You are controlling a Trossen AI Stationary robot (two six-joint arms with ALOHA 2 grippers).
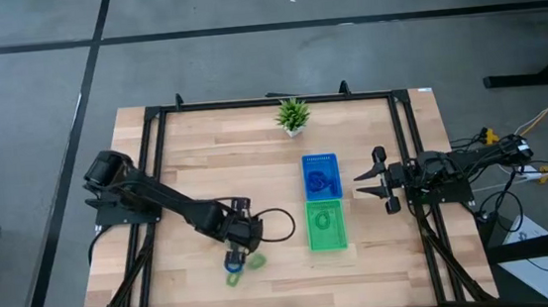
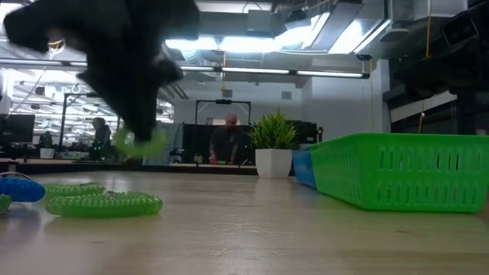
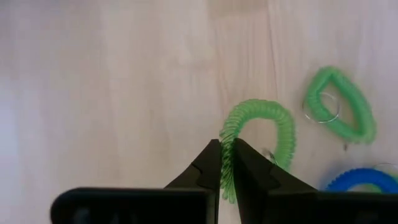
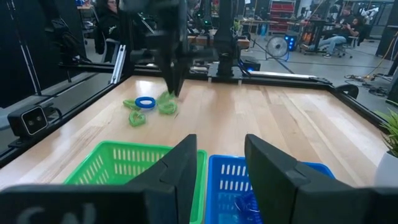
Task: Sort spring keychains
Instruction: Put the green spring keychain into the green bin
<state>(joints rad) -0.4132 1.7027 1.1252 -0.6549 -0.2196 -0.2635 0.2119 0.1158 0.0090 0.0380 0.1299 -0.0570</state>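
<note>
My left gripper (image 3: 227, 145) is shut on a light green spring keychain (image 3: 264, 127) and hangs over the table's near left part (image 1: 237, 244). Below it, another green keychain (image 3: 341, 104) with a metal ring and a blue one (image 3: 364, 180) lie flat on the wood. The low view shows a green coil (image 2: 103, 204) and a blue one (image 2: 19, 189) on the table. The blue tray (image 1: 306, 161) holds blue keychains (image 1: 321, 181); the green tray (image 1: 313, 242) holds a green one (image 1: 326, 221). My right gripper (image 4: 217, 165) waits open to the right of the trays at the right edge. My left gripper pinches one side of the green keychain's coiled loop (image 3: 226, 163) between its two fingers, which slant steeply down from above. The coil runs between the fingers and the rest of the loop curves out beyond them. In the low view the keychain (image 2: 141, 142) hangs clear of the table.
A small potted plant (image 1: 293, 115) stands at the far edge, behind the trays. The two trays sit side by side, right of centre. Bare wood lies between the loose keychains and the trays. People show in the room beyond the table.
</note>
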